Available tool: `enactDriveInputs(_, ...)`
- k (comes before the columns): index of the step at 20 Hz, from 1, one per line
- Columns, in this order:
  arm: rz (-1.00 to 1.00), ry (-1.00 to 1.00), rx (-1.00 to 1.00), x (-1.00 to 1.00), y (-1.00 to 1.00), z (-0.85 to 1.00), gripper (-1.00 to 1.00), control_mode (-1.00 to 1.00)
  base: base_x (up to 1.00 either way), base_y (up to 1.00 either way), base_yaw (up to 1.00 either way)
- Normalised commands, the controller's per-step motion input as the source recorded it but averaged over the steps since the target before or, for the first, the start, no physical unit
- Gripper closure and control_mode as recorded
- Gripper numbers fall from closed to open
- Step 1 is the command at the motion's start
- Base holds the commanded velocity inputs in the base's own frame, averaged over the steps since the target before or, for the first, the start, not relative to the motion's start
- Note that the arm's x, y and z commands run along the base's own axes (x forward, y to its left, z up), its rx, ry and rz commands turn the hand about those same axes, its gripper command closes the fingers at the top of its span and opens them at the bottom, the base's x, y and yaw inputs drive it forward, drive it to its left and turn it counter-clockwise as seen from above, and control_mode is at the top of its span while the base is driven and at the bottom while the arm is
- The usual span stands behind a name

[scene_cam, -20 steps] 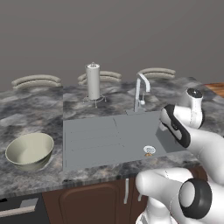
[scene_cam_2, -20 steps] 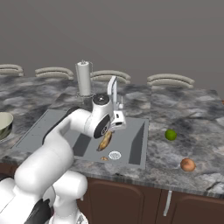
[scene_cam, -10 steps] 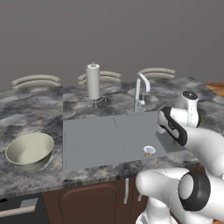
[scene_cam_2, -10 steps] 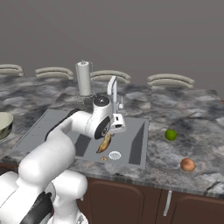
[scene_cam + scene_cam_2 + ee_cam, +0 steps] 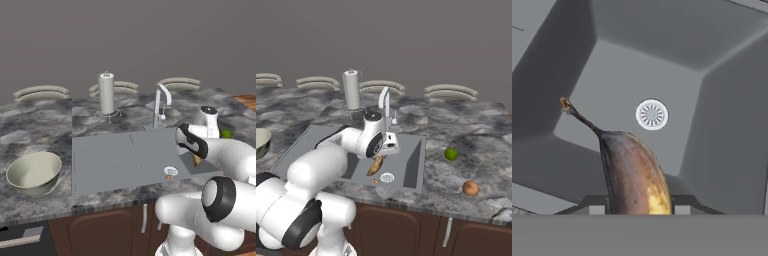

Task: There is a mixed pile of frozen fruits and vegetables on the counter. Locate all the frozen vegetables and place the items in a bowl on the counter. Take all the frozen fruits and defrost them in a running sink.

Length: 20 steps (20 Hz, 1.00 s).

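the gripper (image 5: 377, 161) is clamped on a brown banana (image 5: 634, 175), hung stem-down over the sink (image 5: 413, 167) so a drop would land near the drain (image 5: 652, 114) below. a small orange lump (image 5: 375, 181), possibly fruit, lies beneath it.

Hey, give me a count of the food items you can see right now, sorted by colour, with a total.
Brown-yellow: 1, the banana held over the sink
Lime green: 1, the ball on the counter
Reddish-brown: 1, the oval lump on the counter
Orange-brown: 1, the small lump in the sink beside the drain
Total: 4
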Motion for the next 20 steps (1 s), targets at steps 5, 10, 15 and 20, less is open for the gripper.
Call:
enactDriveInputs(5,0.00,0.08,0.00,0.22,0.00,-0.16,1.00,-1.00,0.00,0.00,0.00)
enactDriveInputs(10,0.00,0.07,0.00,0.16,0.00,-0.16,1.00,-1.00,0.00,0.00,0.00)
enactDriveInputs(15,0.00,0.04,0.00,0.08,0.00,-0.20,1.00,-1.00,0.00,0.00,0.00)
enactDriveInputs(20,0.00,0.00,0.00,0.09,0.04,-0.20,1.00,-1.00,0.00,0.00,0.00)
